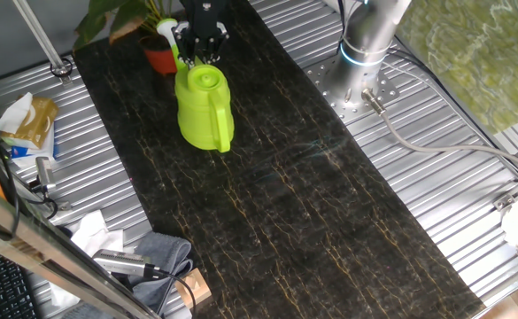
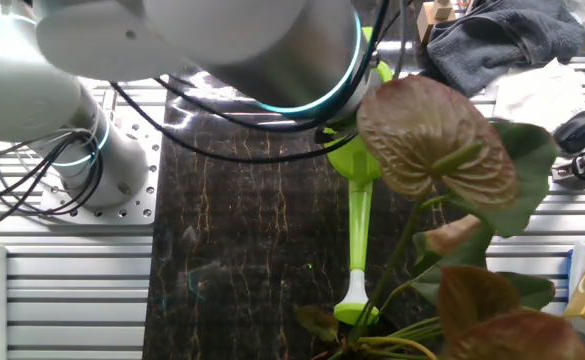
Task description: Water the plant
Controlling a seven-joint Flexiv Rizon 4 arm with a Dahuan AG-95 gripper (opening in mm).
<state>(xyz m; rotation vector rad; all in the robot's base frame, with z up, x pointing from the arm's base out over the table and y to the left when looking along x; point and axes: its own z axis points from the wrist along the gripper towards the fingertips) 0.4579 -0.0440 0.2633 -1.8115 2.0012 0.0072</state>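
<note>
One lime-green watering can (image 1: pixel 204 109) of smooth glossy plastic stands on the dark, gold-veined marble-look mat (image 1: pixel 276 204); its body is rounded and squat, with a loop handle down the near side and a long straight spout (image 2: pixel 359 235) ending in a pale flared rose; it serves as the landmark here. Just behind the can's top sits the black two-finger gripper (image 1: pixel 198 46), its dark fingers reaching down around the can's upper rear part; whether the jaws are actually clamped on it cannot be told from either view. One plant (image 2: pixel 442 200) stands at the spout's tip, beyond the can at the mat's far end; its leaves are broad, heart-shaped and waxy, some dark green, some reddish-brown, on thin green stems; its single small pot (image 1: pixel 161 57) is orange-red and round. The rose rests just beside the plant's stems. Under the mat lies ribbed, silvery metal table (image 1: pixel 436 195); one grey crumpled cloth (image 1: pixel 157 255) lies well away from the can, off the mat's near corner.
</note>
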